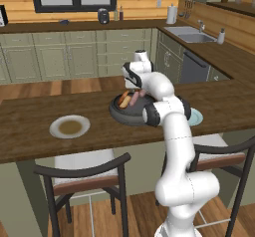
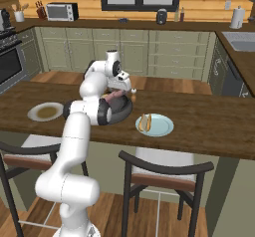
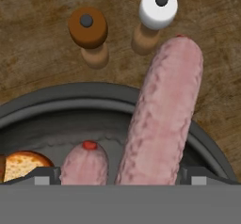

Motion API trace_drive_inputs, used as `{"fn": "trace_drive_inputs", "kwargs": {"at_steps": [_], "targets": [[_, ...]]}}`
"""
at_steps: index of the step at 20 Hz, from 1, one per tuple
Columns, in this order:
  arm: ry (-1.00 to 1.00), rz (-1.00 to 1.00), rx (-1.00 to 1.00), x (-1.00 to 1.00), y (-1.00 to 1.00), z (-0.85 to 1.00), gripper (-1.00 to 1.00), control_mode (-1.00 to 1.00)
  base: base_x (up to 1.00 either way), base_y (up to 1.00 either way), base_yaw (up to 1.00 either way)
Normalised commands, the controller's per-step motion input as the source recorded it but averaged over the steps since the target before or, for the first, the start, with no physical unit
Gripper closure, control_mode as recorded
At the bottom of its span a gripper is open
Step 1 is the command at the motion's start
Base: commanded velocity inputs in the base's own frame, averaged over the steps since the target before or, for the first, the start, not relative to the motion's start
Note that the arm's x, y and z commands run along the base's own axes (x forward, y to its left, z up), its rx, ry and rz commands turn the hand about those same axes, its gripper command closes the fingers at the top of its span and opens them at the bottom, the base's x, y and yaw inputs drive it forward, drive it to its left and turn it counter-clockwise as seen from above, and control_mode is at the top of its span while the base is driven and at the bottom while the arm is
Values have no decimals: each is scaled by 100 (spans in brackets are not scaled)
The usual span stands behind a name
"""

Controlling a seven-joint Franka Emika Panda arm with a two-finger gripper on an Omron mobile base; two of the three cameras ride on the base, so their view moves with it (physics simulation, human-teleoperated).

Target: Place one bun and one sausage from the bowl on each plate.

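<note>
Here the gripper (image 3: 120,180), jaws spread and seemingly empty, is held directly over a sausage (image 3: 162,115) lying lengthwise away from it across the bowl (image 3: 70,100) rim.

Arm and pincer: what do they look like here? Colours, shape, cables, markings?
The arm is glossy white, built of rounded tubular links with dark grey-black bands at the joints. No cables or markings show. The pincer shows as two small dark fingertips with lighter grey pads in the hand view.
</note>
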Motion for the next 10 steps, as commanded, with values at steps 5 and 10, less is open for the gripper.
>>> {"fn": "trace_drive_inputs", "kwargs": {"at_steps": [5, 10], "targets": [[0, 0, 0, -1, -7, -24, -100, -100, 0, 0, 0], [0, 0, 0, -9, -19, -22, -100, -100, 0, 0, 0]]}}
